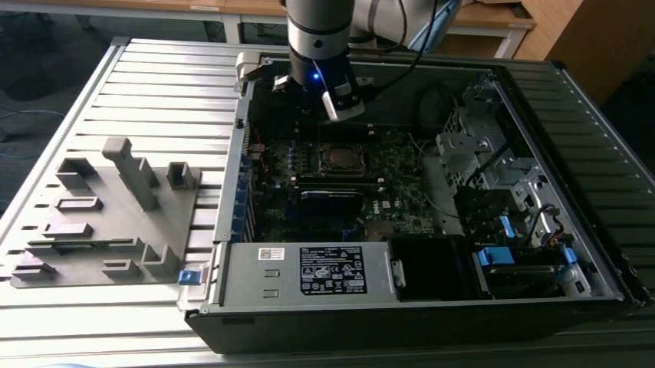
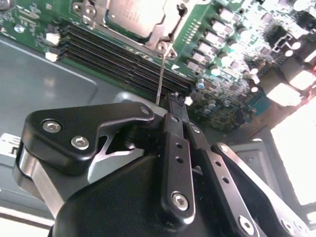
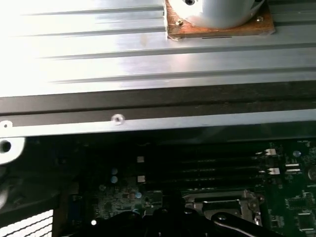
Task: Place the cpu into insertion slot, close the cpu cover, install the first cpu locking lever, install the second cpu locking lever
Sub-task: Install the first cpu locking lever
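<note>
The insertion slot (image 1: 341,159) sits mid-board inside the open computer case. In the second wrist view the cpu (image 2: 129,15) lies in it, grey top up, with the silver cpu cover (image 2: 159,33) down around it. A thin wire locking lever (image 2: 162,74) rises from the socket's corner to just beside my fingertips. My gripper (image 2: 176,101) has its black fingers pressed together, shut; whether they touch the lever I cannot tell. In the exterior view the gripper (image 1: 345,113) hangs above the board, just behind the socket. The first wrist view shows the socket (image 3: 224,207) below the memory slots.
Long black memory slots (image 2: 123,59) run beside the socket. A labelled power supply (image 1: 307,272) fills the case's near side, and drive bays (image 1: 492,161) stand at the exterior view's right. A grey fixture tray (image 1: 103,215) lies on the ribbed table to the left.
</note>
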Robot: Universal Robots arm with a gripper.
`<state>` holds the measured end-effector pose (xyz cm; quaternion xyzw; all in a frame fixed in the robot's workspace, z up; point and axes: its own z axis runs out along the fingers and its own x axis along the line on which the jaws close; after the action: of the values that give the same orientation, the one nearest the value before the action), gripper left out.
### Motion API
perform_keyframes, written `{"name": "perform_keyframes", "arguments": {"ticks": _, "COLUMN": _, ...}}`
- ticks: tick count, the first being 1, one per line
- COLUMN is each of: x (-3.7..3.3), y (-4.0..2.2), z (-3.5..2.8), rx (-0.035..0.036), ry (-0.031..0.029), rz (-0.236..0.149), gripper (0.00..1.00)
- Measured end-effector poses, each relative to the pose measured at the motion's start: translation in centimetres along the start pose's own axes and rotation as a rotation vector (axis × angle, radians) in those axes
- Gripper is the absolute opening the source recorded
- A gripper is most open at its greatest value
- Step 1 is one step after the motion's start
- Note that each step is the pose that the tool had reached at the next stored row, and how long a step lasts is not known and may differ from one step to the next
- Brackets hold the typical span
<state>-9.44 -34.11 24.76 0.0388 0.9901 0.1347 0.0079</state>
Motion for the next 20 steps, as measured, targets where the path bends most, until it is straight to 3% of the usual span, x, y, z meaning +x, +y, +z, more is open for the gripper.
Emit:
{"name": "perform_keyframes", "arguments": {"ticks": 8, "x": -1.45, "y": 0.11, "z": 0.08, "rx": 0.0027, "ry": -0.0002, "rz": 0.0, "gripper": 0.11}}
{"name": "perform_keyframes", "arguments": {"ticks": 14, "x": -1.51, "y": 0.11, "z": 0.11, "rx": 0.0026, "ry": -0.0003, "rz": 0.0, "gripper": 0.11}}
{"name": "perform_keyframes", "arguments": {"ticks": 20, "x": -1.81, "y": -0.03, "z": 0.68, "rx": 0.0028, "ry": -0.0002, "rz": 0.0, "gripper": 0.11}}
